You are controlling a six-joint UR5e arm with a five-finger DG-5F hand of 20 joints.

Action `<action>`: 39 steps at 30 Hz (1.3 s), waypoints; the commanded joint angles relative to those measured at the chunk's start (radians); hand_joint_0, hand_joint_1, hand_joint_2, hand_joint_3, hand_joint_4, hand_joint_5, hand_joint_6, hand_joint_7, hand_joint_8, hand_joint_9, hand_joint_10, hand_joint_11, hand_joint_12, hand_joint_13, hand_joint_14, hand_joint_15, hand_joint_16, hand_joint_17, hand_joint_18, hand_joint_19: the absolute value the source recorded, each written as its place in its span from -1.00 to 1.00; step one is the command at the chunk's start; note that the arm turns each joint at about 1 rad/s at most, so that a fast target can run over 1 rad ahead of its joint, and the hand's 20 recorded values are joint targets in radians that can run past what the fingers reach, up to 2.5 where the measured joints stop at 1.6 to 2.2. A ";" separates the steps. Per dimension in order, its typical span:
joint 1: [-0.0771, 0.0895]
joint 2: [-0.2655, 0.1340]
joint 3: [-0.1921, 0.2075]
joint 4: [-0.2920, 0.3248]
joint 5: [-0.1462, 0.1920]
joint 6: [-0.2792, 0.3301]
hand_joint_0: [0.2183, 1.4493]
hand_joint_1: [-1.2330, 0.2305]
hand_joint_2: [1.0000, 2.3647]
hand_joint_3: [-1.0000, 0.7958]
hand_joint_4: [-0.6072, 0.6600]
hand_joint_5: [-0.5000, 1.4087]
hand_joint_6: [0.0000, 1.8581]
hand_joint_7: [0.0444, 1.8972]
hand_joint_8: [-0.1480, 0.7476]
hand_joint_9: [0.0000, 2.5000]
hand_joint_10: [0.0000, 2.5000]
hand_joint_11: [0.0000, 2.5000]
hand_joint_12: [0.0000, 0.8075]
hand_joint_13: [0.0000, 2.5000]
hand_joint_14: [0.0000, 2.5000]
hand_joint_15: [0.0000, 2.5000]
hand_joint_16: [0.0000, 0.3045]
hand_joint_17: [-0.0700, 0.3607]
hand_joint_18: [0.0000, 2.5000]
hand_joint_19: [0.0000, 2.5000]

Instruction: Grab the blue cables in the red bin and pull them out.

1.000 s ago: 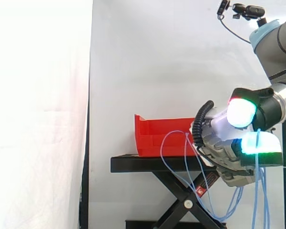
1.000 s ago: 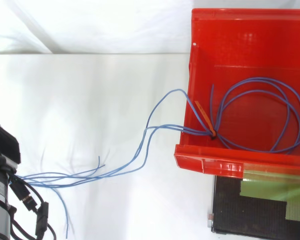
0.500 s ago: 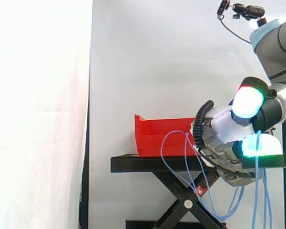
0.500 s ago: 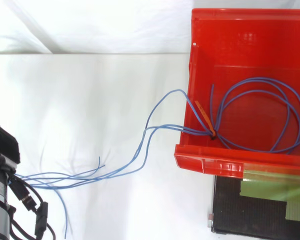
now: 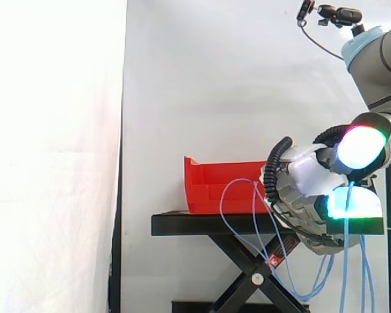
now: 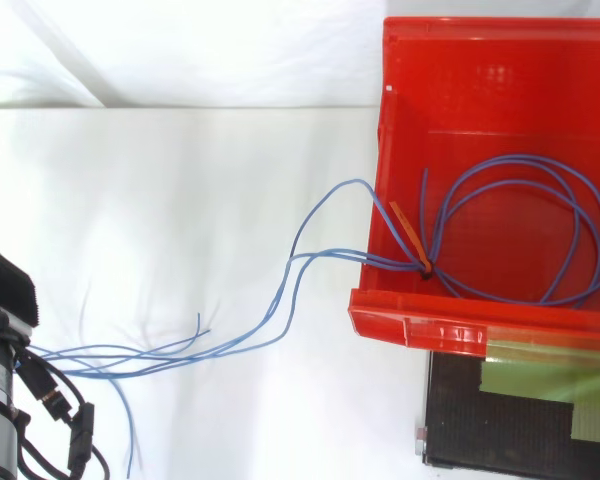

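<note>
White curtain (image 5: 202,78) backs the whole scene, with the red bin (image 5: 212,182) on the black stand (image 5: 202,225) in the middle of the side view. You have the hand (image 5: 306,195) off to the right of the bin at about bin height. Its fingers (image 5: 368,205) are curled round the blue cables (image 6: 290,285). Strands run up to the cyan pad and hang down past it.

Why it sits there: my read is you're mid-pull, hand drawn well clear of the bin so the strands drag out over the wall. They're slack though. In the side view they sag in a low loop under the stand top before rising to the hand, so little pull reaches the bundle.

Cables look thin, pale blue, several strands together. In the top view the main coil lies inside the bin, a few wide loops bound at one spot by an orange tie (image 6: 408,238) close to the bin's left wall. From the tie the strands cross that wall and fan out leftward over the white cloth (image 6: 180,200) to the lower left corner. Loose ends splay there. Coil not yet out.
</note>
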 commanded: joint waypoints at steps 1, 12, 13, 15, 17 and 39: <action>0.000 0.000 0.001 0.000 0.000 0.000 -0.51 -0.66 -1.00 -1.00 0.43 0.43 -0.64 -0.33 0.13 0.03 -1.00 0.18 0.10 0.13 -0.71 0.24 -0.54 0.06 -0.04 -0.05; 0.001 0.000 0.000 0.000 0.000 0.000 -0.42 -0.60 -1.00 -1.00 0.42 0.47 -0.60 -0.35 0.06 0.05 -1.00 0.19 0.03 0.15 -0.78 0.28 -0.57 0.00 -0.05 -0.04; 0.001 0.000 0.001 0.000 0.000 0.000 -0.41 -0.59 -1.00 -1.00 0.41 0.48 -0.60 -0.34 0.06 0.05 -1.00 0.19 0.02 0.15 -0.78 0.29 -0.58 0.00 -0.05 -0.03; 0.003 0.000 0.000 0.000 0.000 0.000 -0.38 -0.59 -1.00 -1.00 0.41 0.49 -0.62 -0.33 0.03 0.05 -1.00 0.19 -0.01 0.15 -0.80 0.31 -0.59 -0.02 -0.06 -0.03; 0.003 0.000 0.000 0.000 0.000 0.000 -0.30 -0.57 -1.00 -1.00 0.37 0.49 -0.65 -0.32 -0.01 0.04 -0.99 0.21 -0.05 0.15 -0.85 0.34 -0.62 -0.07 -0.09 -0.01; 0.003 0.000 0.000 0.000 -0.002 -0.003 -0.12 -0.51 -1.00 -1.00 0.35 0.51 -0.63 -0.30 -0.09 0.03 -1.00 0.24 -0.15 0.17 -0.95 0.42 -0.67 -0.15 -0.12 0.01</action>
